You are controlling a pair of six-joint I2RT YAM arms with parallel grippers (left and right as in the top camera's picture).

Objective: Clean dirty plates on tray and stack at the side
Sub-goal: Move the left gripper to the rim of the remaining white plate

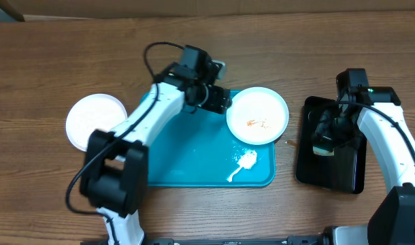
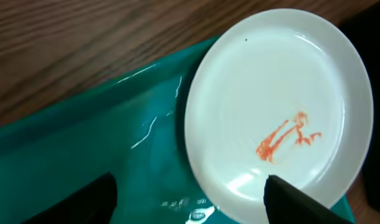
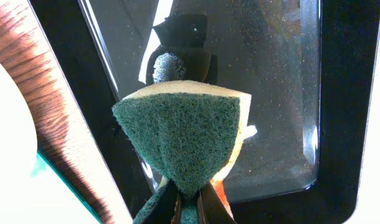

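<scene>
The smeared plate lies just beside the left gripper, fingers apart; the right gripper, clamped on a sponge, is farther off.

The turquoise-blue rectangular plastic tray lies flat at frame centre. A round white plate with an orange smear rests face-up over the tray's upper-right corner, overhanging the rim. A second round white plate lies flat at frame left, outside the tray.
</scene>
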